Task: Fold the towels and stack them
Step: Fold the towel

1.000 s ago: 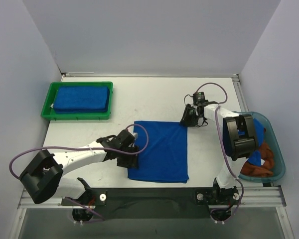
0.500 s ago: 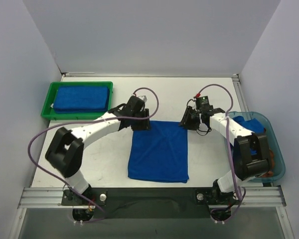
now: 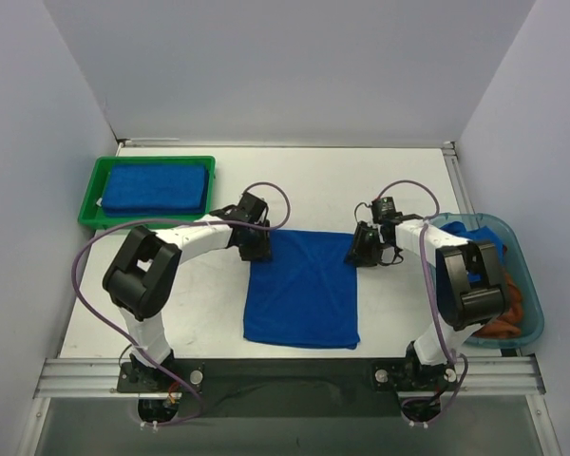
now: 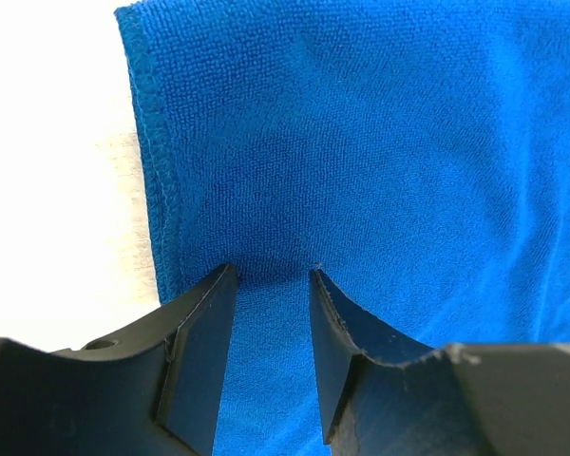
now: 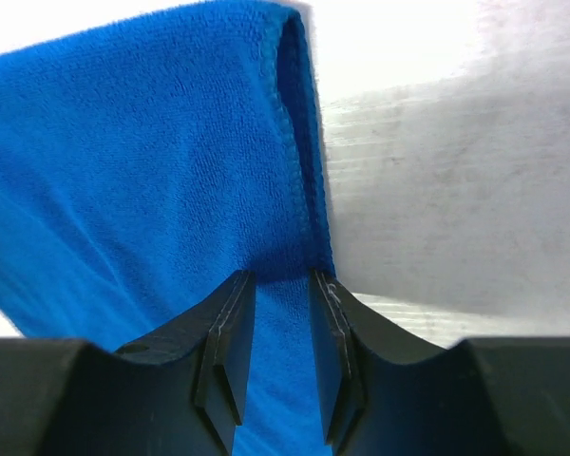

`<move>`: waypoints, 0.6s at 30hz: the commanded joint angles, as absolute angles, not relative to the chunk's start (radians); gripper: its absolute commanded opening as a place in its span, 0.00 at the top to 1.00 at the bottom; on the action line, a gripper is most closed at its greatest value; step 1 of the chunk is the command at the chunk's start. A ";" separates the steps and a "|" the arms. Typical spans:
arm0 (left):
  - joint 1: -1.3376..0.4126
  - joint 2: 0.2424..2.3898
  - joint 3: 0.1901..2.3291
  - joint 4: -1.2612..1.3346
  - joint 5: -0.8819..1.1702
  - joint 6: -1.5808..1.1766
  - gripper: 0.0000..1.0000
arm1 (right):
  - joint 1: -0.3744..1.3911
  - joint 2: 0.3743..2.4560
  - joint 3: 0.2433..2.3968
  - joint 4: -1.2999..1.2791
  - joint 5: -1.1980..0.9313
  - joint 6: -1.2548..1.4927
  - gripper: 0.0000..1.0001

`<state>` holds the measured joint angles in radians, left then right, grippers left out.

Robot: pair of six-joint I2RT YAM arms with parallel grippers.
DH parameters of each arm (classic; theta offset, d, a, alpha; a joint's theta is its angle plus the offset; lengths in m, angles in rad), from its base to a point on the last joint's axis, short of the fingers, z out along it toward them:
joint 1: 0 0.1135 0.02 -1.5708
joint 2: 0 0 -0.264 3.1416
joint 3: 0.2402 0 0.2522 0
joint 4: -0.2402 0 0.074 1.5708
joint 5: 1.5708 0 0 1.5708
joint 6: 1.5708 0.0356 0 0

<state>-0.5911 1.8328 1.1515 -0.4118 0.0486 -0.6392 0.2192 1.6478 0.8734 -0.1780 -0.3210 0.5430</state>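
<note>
The right hand pinches the blue towel; whether the left hand grips cannot be told. Both corners should rise level.

Royal blue towel is spread flat, folded in two layers, at the centre of the table. Folded blue towel is laid in green tray. Rust-brown towel and crumpled blue towel are heaped in teal bin.
</note>
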 commanded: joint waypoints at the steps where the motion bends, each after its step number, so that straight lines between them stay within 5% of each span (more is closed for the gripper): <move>1: -0.566 1.819 1.127 -0.391 0.015 -0.643 0.52 | 0.203 1.698 0.900 -0.199 -0.281 0.523 0.70; 7: -0.557 1.746 1.156 -0.416 0.021 -0.571 0.39 | 0.201 1.661 0.956 -0.210 -0.293 0.412 0.69; 12: -0.555 1.690 1.203 -0.426 -0.084 -0.378 0.13 | 0.199 1.644 1.087 -0.314 -0.249 0.217 0.62; 18: -0.555 1.756 1.313 -0.463 -0.126 -0.129 0.11 | 0.201 1.727 1.242 -0.426 -0.187 -0.081 0.55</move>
<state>-0.5610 1.7386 1.2293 -0.4500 -0.0772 -0.3202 0.2035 1.6863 1.1713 -0.3069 -0.2386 0.1356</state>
